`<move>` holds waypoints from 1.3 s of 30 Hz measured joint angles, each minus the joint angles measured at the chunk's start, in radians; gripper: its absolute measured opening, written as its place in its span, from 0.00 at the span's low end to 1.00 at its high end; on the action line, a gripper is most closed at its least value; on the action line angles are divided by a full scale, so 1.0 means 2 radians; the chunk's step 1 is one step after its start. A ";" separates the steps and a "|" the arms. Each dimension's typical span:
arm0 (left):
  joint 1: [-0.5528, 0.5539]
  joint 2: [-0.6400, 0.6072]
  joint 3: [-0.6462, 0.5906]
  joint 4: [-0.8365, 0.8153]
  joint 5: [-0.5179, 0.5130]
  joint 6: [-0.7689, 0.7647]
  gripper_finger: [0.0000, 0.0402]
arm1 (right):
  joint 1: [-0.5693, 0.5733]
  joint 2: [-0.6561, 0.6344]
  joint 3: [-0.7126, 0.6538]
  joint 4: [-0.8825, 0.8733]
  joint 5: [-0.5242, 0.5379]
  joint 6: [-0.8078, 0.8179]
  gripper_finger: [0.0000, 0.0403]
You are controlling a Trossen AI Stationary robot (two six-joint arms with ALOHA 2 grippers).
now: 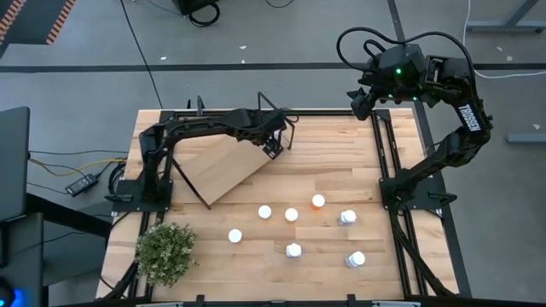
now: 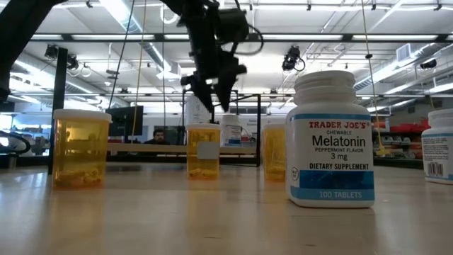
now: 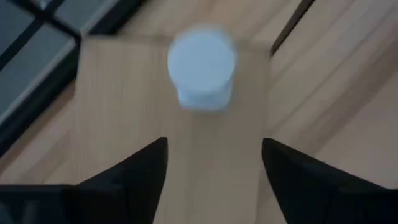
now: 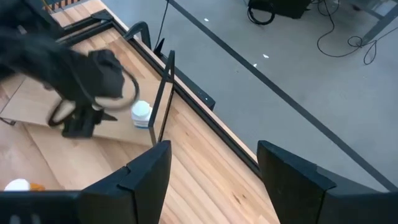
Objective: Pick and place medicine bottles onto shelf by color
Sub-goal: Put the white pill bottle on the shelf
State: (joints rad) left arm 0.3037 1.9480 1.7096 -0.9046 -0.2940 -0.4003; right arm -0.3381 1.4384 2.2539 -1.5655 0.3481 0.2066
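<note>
One white-capped medicine bottle [image 3: 202, 68] stands upright on the light-wood shelf [image 1: 223, 166], near its far right end; the right wrist view shows this bottle [image 4: 141, 114] too. My left gripper [image 3: 214, 180] hovers open just above and short of it, touching nothing, and appears over the shelf end [image 1: 275, 147] from above. Several more bottles stand on the table in front of the shelf, among them an orange-bodied one [image 1: 318, 201] and others, all white-capped. My right gripper [image 4: 214, 168] waits open, high over the table's far right corner [image 1: 363, 104].
A small green plant [image 1: 165, 251] stands at the near left corner. The shelf's black wire legs [image 4: 163, 93] rise beside the placed bottle. In the low view a Melatonin bottle [image 2: 330, 138] and orange bottles [image 2: 81, 149] stand close to the camera. Black frame rails [image 1: 388, 153] run along the table's right side.
</note>
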 joint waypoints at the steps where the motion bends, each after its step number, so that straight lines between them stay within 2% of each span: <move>1: -0.001 -0.005 0.000 0.018 -0.001 0.000 0.71 | 0.000 0.000 0.000 -0.003 0.000 0.000 0.61; 5: -0.002 -0.012 0.000 0.075 -0.002 0.007 0.81 | 0.000 -0.003 0.000 -0.003 0.000 -0.002 0.61; 9: -0.003 -0.014 0.000 0.087 -0.013 0.019 0.87 | 0.000 -0.012 0.000 -0.003 0.002 -0.021 0.61; 14: -0.002 -0.014 0.000 0.094 -0.045 0.054 0.90 | 0.000 -0.022 0.000 -0.003 0.023 -0.043 0.61; 19: -0.001 -0.013 0.000 0.100 -0.044 0.095 0.90 | 0.000 -0.030 0.000 -0.003 0.038 -0.049 0.61; 25: 0.021 -0.006 0.000 0.128 0.037 0.129 0.88 | 0.000 -0.031 0.000 0.004 0.051 -0.047 0.61; 31: 0.038 -0.006 0.000 0.113 0.049 0.179 0.87 | 0.000 -0.031 0.000 0.009 0.076 -0.041 0.61; 39: 0.061 0.000 -0.040 0.121 0.080 0.161 0.87 | 0.000 -0.031 0.000 0.010 0.079 -0.042 0.61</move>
State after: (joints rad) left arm 0.4257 1.9479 1.6287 -0.6628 -0.1341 -0.0786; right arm -0.3382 1.3769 2.2539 -1.5452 0.5052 0.1224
